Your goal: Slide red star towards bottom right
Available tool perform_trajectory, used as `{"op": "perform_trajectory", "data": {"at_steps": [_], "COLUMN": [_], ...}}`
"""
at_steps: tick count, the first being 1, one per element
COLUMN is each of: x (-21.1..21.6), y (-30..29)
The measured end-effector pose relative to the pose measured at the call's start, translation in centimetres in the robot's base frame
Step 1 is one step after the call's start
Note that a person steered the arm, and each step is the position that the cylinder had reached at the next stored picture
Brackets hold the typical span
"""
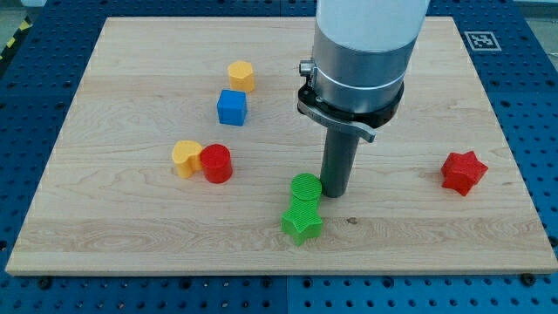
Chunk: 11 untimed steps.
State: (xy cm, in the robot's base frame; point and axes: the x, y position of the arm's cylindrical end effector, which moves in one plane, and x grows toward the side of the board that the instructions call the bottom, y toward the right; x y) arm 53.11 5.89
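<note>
The red star (463, 172) lies on the wooden board (113, 78) near the view's right edge, a little below mid-height. My tip (336, 193) rests on the board near the middle, well to the left of the red star. It stands right beside the green cylinder (306, 187), on that block's right, close to touching. A green star (302, 221) lies just below the green cylinder, against it.
A red cylinder (216, 163) and a yellow heart-shaped block (185, 158) sit together at the left of centre. A blue cube (232, 107) and a yellow hexagonal block (241, 76) lie above them. A fiducial tag (479, 40) marks the board's top right corner.
</note>
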Motion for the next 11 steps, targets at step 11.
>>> {"op": "perform_trajectory", "data": {"at_steps": [11], "x": [-1.9], "y": [9.4]}}
